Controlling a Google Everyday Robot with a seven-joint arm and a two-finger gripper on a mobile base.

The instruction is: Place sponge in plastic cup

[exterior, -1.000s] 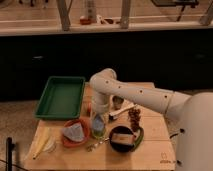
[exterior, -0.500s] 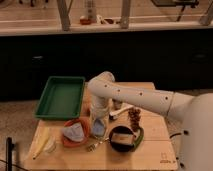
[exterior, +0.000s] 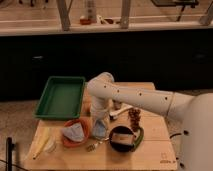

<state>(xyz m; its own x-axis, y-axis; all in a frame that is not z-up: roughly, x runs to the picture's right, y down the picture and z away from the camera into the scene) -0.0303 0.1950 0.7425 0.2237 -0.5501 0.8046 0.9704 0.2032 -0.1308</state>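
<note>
Hanging directly above the plastic cup (exterior: 98,135) on the desk (exterior: 150,150), the end effector (exterior: 100,119) has the sponge (exterior: 100,128) just beneath it; open or clamped, I cannot tell.

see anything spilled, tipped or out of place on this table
Nothing looks spilled or tipped. Only oddity: a pale rag bunched in the orange bowl. The gripper is right over the plastic cup.

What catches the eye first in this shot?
The white arm reaches in from the right across the wooden table, its gripper down over the plastic cup at front centre. Next come the green tray at back left and the orange bowl holding a pale rag, just left of the cup.
</note>
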